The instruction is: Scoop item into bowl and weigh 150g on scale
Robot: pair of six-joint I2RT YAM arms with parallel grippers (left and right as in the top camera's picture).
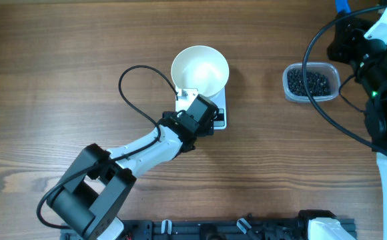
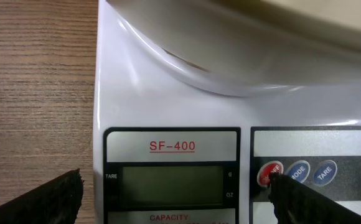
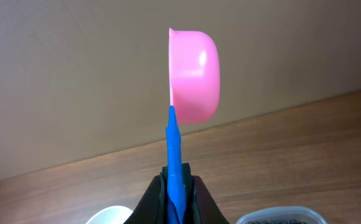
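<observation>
1. My left claw [image 2: 174, 186] is spread wide and empty, hovering over the scale [image 2: 137, 106].
2. My right claw [image 3: 175, 186] is clamped on the stiff blue handle [image 3: 173, 143] of the pink scoop [image 3: 196, 78].
3. The beads [image 1: 308, 83] lie in the tub [image 1: 289, 95], at 3 o'clock from the bowl [image 1: 200, 67]. They are loose and probably roll easily, so carry the scoop level.

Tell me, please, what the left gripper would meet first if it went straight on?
Probably the scale front panel: the open left gripper straddles its display, one finger near the red button.
</observation>
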